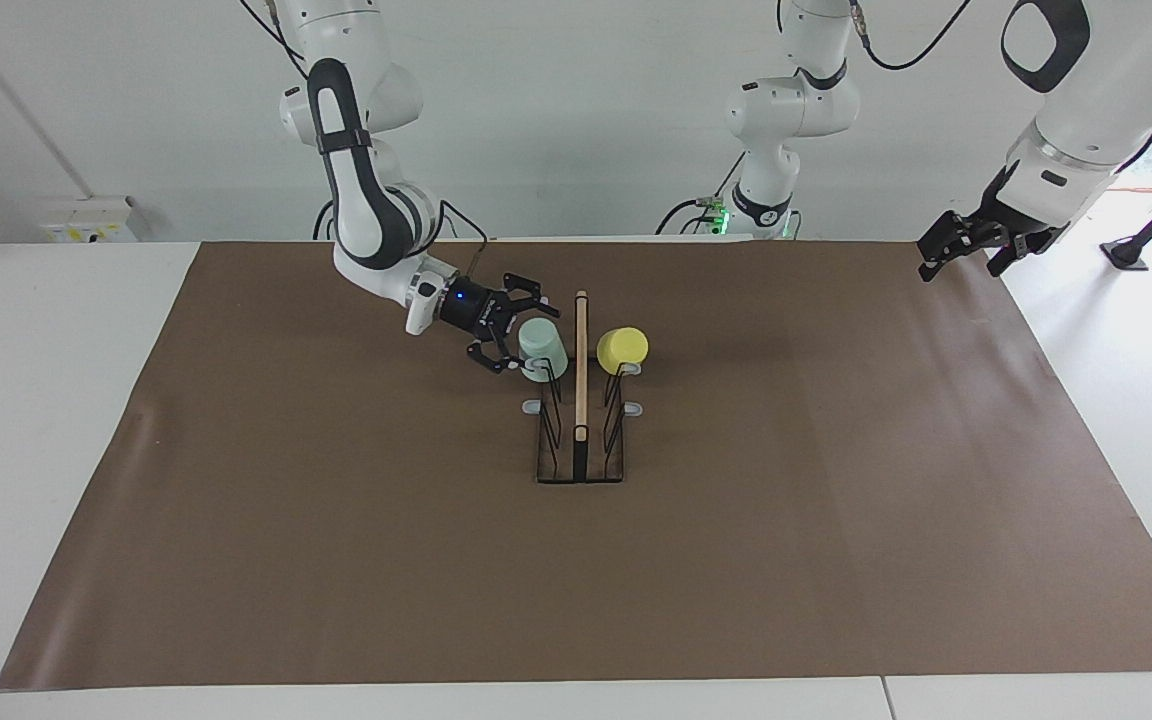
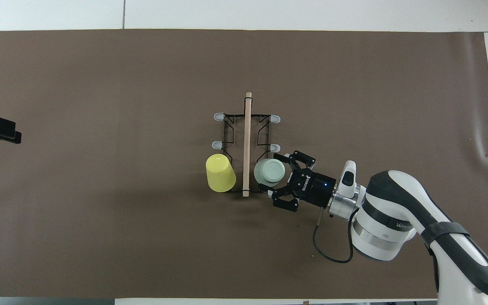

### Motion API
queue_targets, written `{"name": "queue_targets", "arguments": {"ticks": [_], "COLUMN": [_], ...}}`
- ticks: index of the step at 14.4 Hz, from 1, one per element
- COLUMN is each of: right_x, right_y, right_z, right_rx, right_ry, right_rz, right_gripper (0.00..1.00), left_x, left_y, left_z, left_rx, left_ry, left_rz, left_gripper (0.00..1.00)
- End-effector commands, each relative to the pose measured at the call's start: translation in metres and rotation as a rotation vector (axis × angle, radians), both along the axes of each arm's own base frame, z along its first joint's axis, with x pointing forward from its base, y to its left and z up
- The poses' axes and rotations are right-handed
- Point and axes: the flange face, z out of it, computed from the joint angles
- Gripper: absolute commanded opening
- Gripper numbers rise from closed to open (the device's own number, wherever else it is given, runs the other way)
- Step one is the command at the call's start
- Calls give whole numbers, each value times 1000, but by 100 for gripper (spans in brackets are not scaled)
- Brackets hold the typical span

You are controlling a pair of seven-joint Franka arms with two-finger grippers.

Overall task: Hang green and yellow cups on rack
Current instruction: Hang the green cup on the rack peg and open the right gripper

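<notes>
Plastic, thin-walled and handleless, the green cup [image 1: 543,350] and the yellow cup [image 1: 622,346] look very light and smooth, so my judgement is that they can slip or spring off if nudged, though they are unlikely to break. Both sit upside down on prongs of the rack [image 1: 580,470], each on the prong of its side nearest the robots, the green one on the side toward the right arm's end of the table, the yellow one on the other side of the wooden centre bar [image 1: 581,360]. The right gripper [image 1: 514,338] is at the green cup with its fingers spread wide on either side of the cup's wall, apparently not pressing it; whether a fingertip touches the cup I cannot tell. The left gripper [image 1: 966,250] waits over the mat's [image 1: 336,560] edge at the left arm's end, and it is fully open. If either cup needs reseating, the tapered side wall about mid-height seems the best hold, squeezed gently since the plastic would flex.
</notes>
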Motion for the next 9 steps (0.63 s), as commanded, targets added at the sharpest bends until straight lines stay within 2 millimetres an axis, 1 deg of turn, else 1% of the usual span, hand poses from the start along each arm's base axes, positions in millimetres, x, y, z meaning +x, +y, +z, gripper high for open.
{"name": "queue_targets", "arguments": {"ticks": [1, 3, 5, 8, 9], "right_x": [-10, -4, 5, 9, 14], "right_y": [-21, -41, -70, -100, -114], "right_z": [4, 4, 6, 7, 11], "right_rx": [-1, -29, -58, -52, -62], "right_ry": [-29, -49, -73, -53, -48], "right_rz": [12, 44, 78, 115, 125], "right_gripper": [100, 100, 100, 100, 100], "left_x": [-4, -4, -4, -4, -4], "left_y": [-1, -1, -1, -1, -1], "left_z": [0, 0, 0, 0, 0], "left_rx": [-10, -10, -10, -10, -10], "left_ry": [-4, -5, -4, -4, -5], "left_rz": [-5, -5, -5, -5, -5], "left_gripper": [100, 100, 100, 100, 100]}}
